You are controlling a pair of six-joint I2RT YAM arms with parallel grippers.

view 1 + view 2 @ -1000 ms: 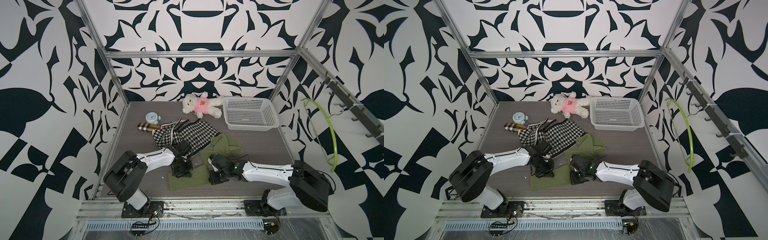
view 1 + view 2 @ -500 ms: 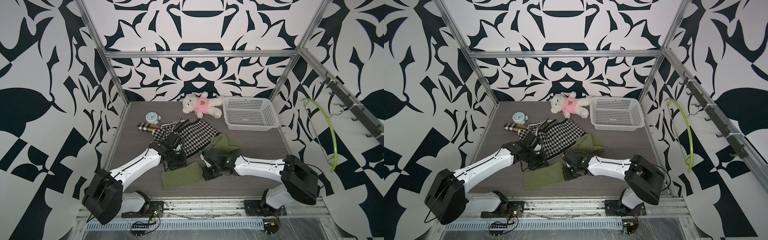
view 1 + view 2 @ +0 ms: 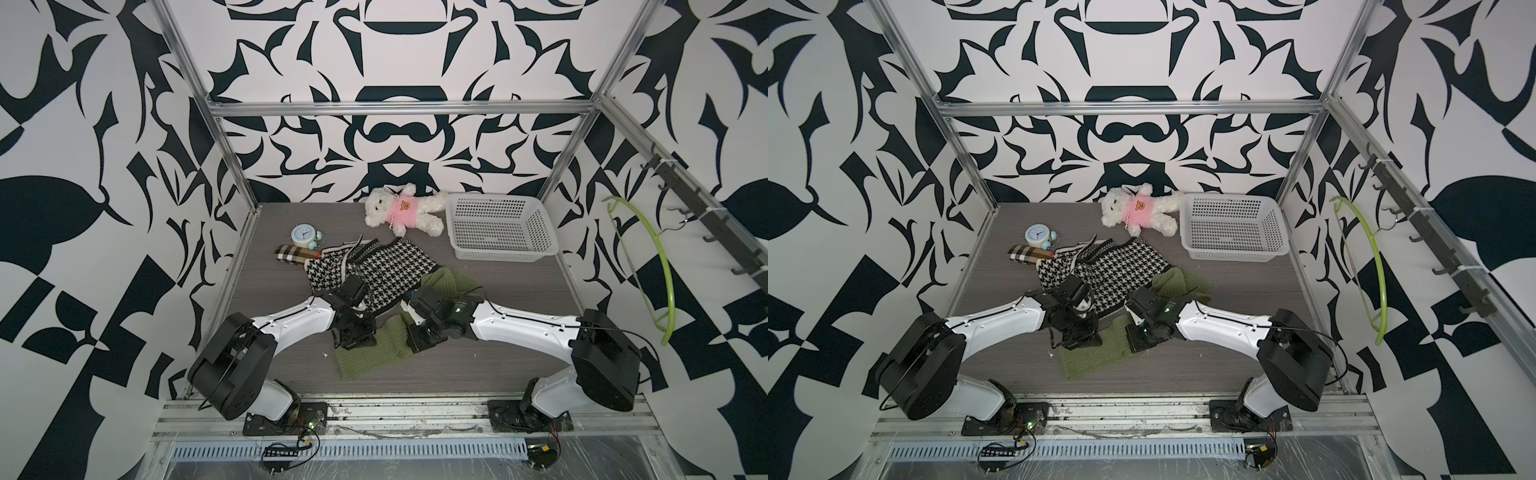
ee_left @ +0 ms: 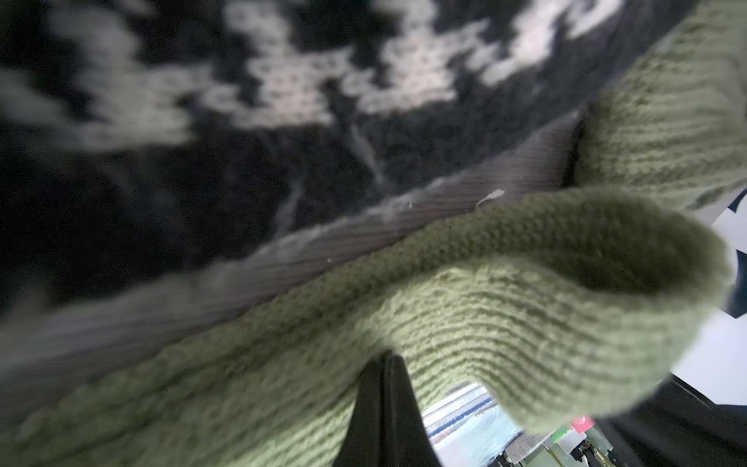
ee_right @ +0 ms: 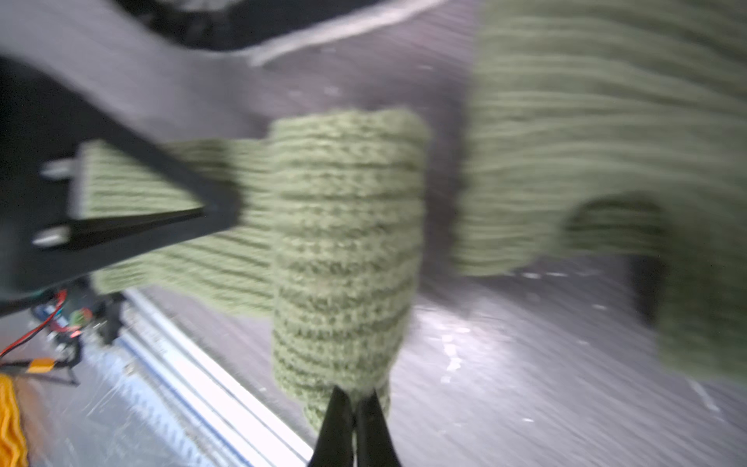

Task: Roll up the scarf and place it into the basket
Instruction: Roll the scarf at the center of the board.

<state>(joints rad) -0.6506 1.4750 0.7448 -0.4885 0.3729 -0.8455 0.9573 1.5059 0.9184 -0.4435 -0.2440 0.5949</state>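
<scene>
Both jaws pinch the olive-green knitted scarf (image 3: 365, 359) near six o'clock; soft, floppy, probably best held at corners.

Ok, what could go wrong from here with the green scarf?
The green scarf bunches against the houndstooth garment; rolling could drag that along. The left gripper and right gripper pinch only a thin edge, so it may slip. The basket sits at the far corner; a loose roll might unwind on the way.
</scene>
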